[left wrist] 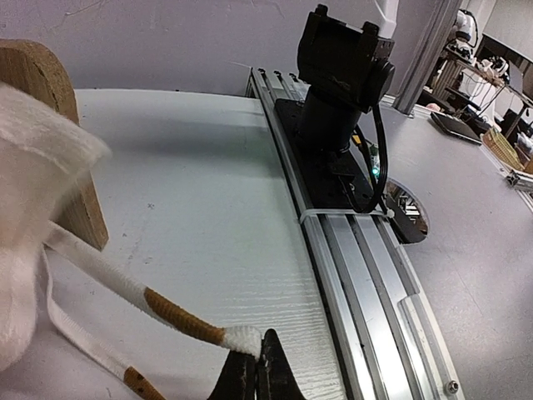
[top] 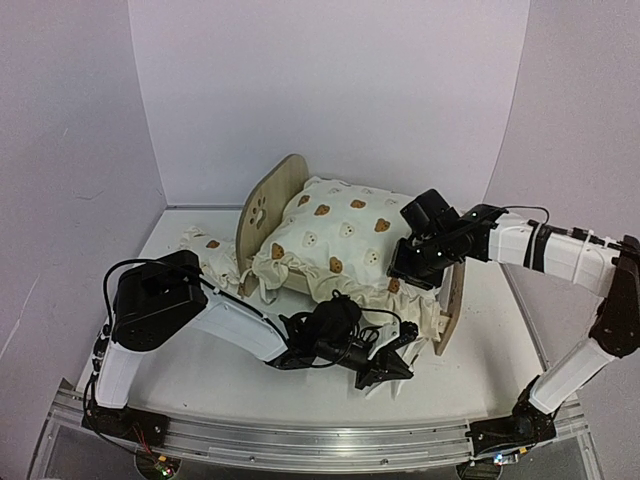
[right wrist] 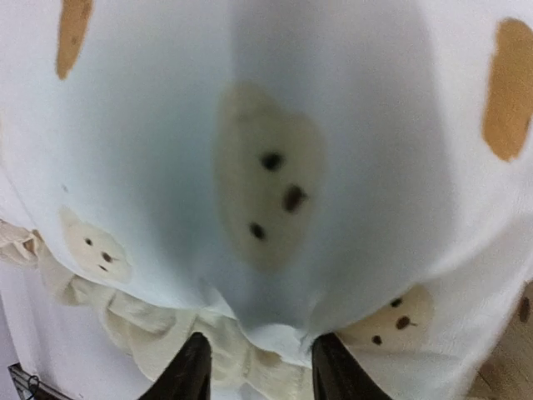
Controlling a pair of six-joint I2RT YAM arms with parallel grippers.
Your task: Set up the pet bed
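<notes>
The pet bed (top: 262,205) stands toward the back of the white worktop (top: 200,370), its rounded headboard with the paw cutout on the left and its footboard (top: 453,300) on the right. A big cream bear-print cushion (top: 340,235) lies heaped over the frame and hides the base, its ruffle spilling off the near side. A small pillow (top: 205,250) in the same print lies just left of the headboard. The right end effector (top: 412,265) is pushed against the cushion's right edge, fingers (right wrist: 196,367) apart with fabric bulging between them. In front of the bed, low over the worktop, the left end effector (top: 395,368) is clamped on the end of a cushion tie (left wrist: 179,317), which runs back past the footboard.
</notes>
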